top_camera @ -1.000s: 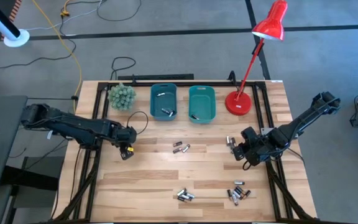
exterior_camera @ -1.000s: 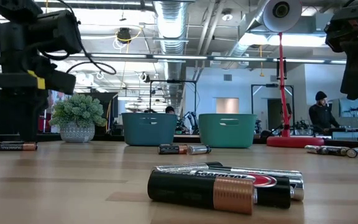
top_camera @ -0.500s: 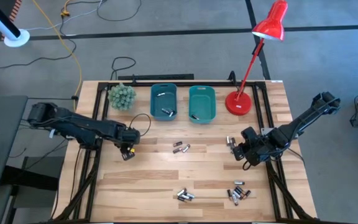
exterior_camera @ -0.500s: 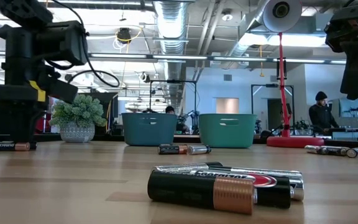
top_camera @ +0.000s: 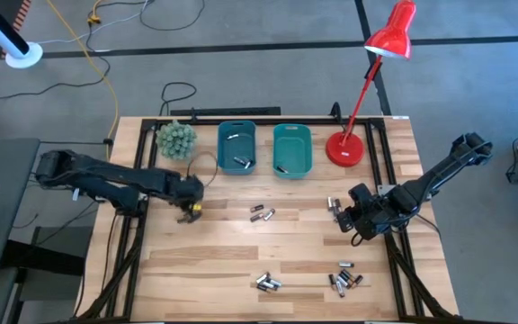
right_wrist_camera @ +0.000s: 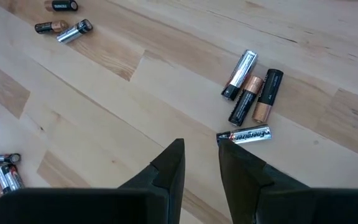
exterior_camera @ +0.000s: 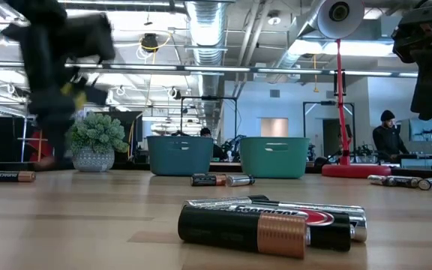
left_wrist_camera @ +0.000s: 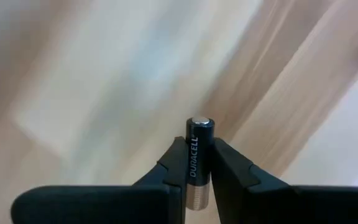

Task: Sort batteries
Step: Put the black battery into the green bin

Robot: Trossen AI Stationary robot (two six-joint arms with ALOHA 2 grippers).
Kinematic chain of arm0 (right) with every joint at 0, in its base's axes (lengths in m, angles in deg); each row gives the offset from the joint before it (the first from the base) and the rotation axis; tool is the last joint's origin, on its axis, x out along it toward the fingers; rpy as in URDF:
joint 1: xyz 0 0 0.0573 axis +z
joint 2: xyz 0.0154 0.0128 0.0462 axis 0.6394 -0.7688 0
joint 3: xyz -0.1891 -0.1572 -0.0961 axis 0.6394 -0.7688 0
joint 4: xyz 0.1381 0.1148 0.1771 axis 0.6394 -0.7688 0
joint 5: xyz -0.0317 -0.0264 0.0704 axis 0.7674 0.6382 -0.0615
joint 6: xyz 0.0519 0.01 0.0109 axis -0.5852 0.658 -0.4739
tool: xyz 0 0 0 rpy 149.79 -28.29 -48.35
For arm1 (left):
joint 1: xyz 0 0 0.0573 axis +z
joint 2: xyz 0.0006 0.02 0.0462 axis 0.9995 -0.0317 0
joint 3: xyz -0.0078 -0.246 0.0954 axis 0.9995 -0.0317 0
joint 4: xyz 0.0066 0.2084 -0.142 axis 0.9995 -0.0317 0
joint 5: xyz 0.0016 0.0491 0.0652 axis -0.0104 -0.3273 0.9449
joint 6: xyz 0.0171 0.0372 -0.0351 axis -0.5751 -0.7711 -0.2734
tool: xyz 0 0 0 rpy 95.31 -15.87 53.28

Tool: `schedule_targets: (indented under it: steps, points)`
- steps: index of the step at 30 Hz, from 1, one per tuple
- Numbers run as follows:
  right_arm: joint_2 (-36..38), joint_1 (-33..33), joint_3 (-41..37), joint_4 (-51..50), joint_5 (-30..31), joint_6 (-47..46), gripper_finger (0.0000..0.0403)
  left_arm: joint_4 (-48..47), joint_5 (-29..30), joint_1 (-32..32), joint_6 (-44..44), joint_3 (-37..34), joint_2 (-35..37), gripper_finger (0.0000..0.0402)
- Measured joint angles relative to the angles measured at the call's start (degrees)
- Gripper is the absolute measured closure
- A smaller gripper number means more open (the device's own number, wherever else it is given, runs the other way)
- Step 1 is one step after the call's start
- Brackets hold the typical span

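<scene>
My left gripper (top_camera: pixel 190 211) hangs over the table's left part, shut on a black Duracell battery (left_wrist_camera: pixel 199 163). My right gripper (top_camera: pixel 343 218) hovers open over the right part, with nothing between its fingers. A silver battery (right_wrist_camera: pixel 244 135) lies on the wood just beyond one fingertip. Loose batteries lie flat in small groups at the centre (top_camera: pixel 261 214), by the right gripper (top_camera: pixel 334 206) and near the front edge (top_camera: pixel 268 283) (top_camera: pixel 344 279). Another lies at the left in the low view (exterior_camera: pixel 6 176). A blue-teal bin (top_camera: pixel 236 135) and a green-teal bin (top_camera: pixel 292 135) stand at the back, with batteries inside. My left gripper pinches the battery's black body (left_wrist_camera: pixel 194 155) between its two fingers (left_wrist_camera: pixel 173 167). The fingers point steeply down and the battery lies along them. Its silver cap end (left_wrist_camera: pixel 201 123) sticks out past the fingertips. The battery is lifted clear of the table.
A red desk lamp stands with its base (top_camera: pixel 344 149) at the back right, and a small green plant (top_camera: pixel 176 139) at the back left. Bare wood lies between the battery groups.
My left gripper has risen off the table's surface and gone a little toward the far edge, showing blurred in the low view. One battery stays lying where that gripper stood. My right gripper has kept still.
</scene>
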Motion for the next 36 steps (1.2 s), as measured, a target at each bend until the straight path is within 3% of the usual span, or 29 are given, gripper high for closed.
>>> schedule_targets:
  steps: [7,12,17,23,28,36]
  points:
    - [0.0,-0.3,0.0,0.2,0.6,-0.1,0.0285,-0.1,3.0,6.6,-12.7,13.4,4.6,0.0363]
    - [0.0,-1.6,0.0,0.3,0.6,-0.2,0.0285,0.0,3.0,13.1,-30.3,27.2,-1.5,0.0363]
    - [0.0,-2.5,0.0,0.4,0.6,-2.6,0.0285,-0.1,0.1,18.5,-45.1,43.5,-14.3,0.0363]
    - [0.0,-3.6,0.0,0.4,0.6,-5.7,0.0285,1.4,-3.5,22.6,-54.3,63.8,-33.4,0.0363]
    - [0.0,-4.3,0.0,0.3,0.7,-7.7,0.0285,1.0,-9.2,23.4,-55.7,76.3,-48.2,0.0363]
    - [0.0,-5.9,0.0,0.3,0.7,-8.2,0.0285,-1.3,-15.3,23.6,-53.7,89.7,-66.4,0.0363]
